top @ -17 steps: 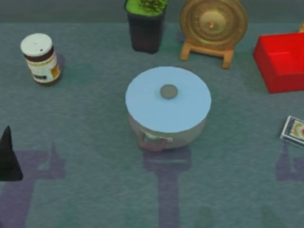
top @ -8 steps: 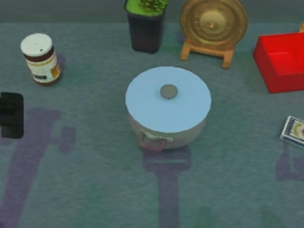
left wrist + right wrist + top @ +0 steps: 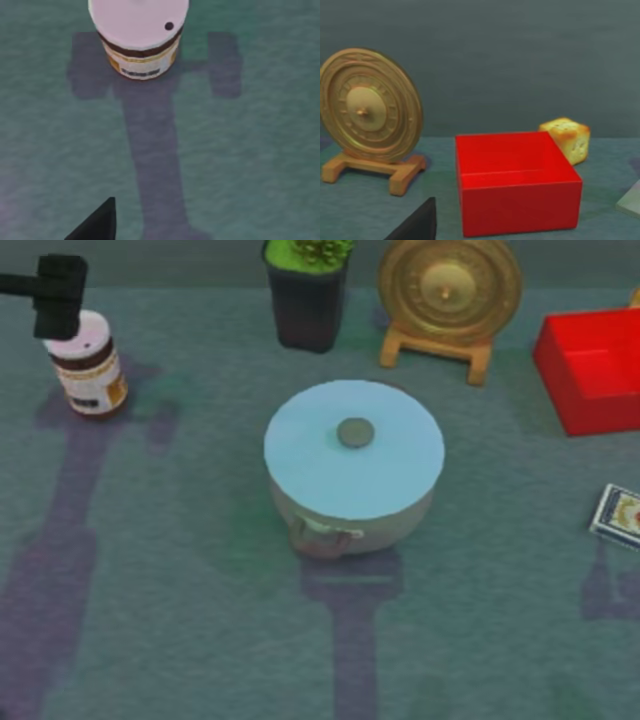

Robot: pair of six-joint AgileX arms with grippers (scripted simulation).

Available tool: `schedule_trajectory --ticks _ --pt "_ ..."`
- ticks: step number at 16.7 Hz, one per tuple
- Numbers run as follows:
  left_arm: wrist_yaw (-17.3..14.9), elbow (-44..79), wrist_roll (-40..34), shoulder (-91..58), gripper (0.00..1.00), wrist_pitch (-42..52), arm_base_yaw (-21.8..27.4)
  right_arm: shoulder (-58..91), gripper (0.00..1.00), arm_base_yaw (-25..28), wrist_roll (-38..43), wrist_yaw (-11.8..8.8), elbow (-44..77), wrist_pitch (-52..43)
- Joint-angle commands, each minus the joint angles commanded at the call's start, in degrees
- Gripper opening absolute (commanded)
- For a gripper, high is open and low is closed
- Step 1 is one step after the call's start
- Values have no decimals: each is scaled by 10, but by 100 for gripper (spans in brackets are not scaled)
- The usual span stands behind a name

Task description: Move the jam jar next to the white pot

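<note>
The jam jar (image 3: 88,372) is seen upright near the counter's (image 3: 180,630) far left corner, its white lid partly covered in the top view by the left hand (image 3: 58,295), which is held above it. Whether this hand is spread or pressed together cannot be told; in the left wrist view only one dark fingertip (image 3: 97,225) is shown, with the jar (image 3: 140,42) standing apart from it on the bare counter. The white pot (image 3: 353,465) is placed at the counter's middle, well apart from the jar, its lid and grey knob on top. Along the far edge a dark planter (image 3: 308,295) and a golden disc on a wooden stand (image 3: 448,295) are set. A red box (image 3: 590,370) is found at the right edge, with a small card box (image 3: 618,514) nearer along that edge. From the right wrist view, the red box (image 3: 515,182), the disc (image 3: 367,117) and a pale cube (image 3: 566,139) behind the box are shown; the right hand's state cannot be told.
</note>
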State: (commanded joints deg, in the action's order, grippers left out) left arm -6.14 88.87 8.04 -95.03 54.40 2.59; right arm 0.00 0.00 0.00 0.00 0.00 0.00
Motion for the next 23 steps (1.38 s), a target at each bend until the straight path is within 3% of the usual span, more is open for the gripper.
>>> schedule_trajectory --ticks 7,12,16,23 --pt "14 384 26 -346 100 154 -9 0 100 0 0 0 0 0" --pt "27 573 35 -511 100 229 -17 0 100 0 0 0 0 0" --pt "33 636 38 -564 100 254 -20 0 100 0 0 0 0 0" --pt "34 625 36 -564 100 243 -18 0 100 0 0 0 0 0"
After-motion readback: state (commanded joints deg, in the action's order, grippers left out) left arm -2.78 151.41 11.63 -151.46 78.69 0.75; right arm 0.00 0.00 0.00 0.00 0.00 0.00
